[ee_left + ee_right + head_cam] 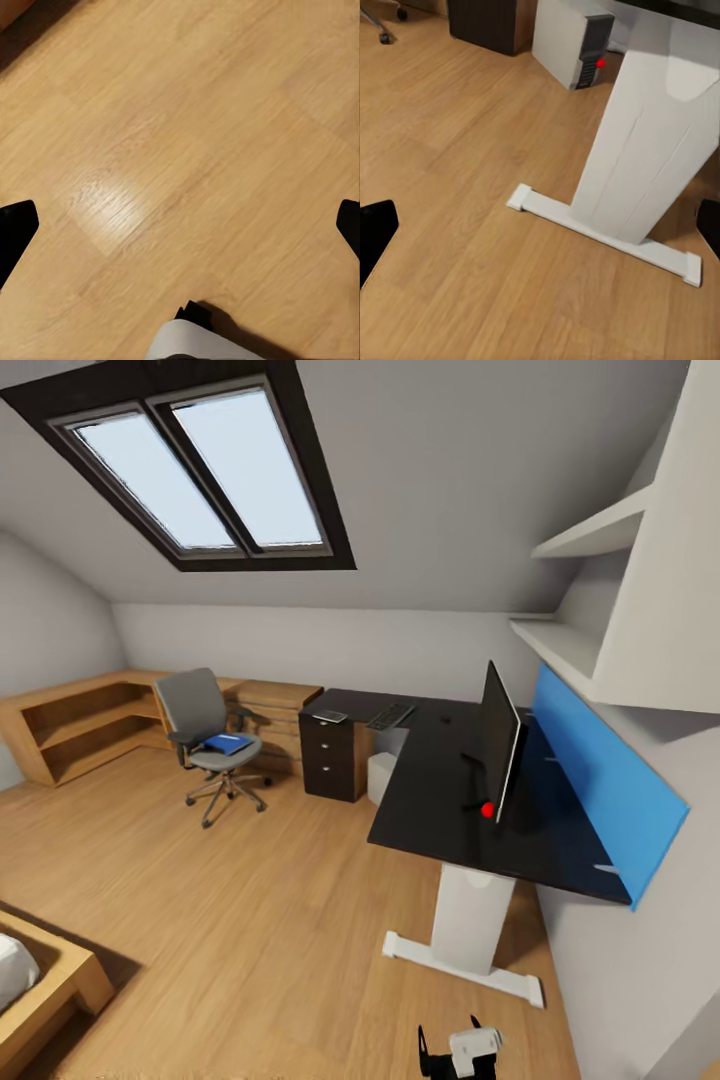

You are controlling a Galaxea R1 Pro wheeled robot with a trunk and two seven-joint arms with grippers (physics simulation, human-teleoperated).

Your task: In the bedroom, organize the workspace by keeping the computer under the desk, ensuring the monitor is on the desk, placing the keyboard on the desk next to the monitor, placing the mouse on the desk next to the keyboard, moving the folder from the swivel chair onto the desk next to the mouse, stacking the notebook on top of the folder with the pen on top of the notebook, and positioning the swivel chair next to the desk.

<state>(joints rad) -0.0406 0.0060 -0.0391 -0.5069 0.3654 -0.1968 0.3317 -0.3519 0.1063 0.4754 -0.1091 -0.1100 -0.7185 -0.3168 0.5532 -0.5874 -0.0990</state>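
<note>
Head view: flat bright blue folder (229, 743) lies on grey upholstered swivel chair (205, 732) at 11 o'clock, well apart; glossy black L-shaped surface (450, 780) at 1 o'clock.
Left wrist view: left hand (180, 225) spread wide, empty, over floor.
Right wrist view: right hand (540, 225) likewise wide, empty; light grey box-shaped computer (574, 45) under the surface.

In the head view, a small part of the robot shows at the bottom edge, right of centre: a white wrist segment with black parts, the right claw (455, 1050), hanging low and pointing forward and tilted down. In the left wrist view, the left claw (180, 225) looks straight down, its two black fingertips (15, 229) at the far left and right edges, spread wide with nothing between them. In the right wrist view, the right claw's black fingertips (375, 232) likewise sit at opposite edges, wide apart and empty.
</note>
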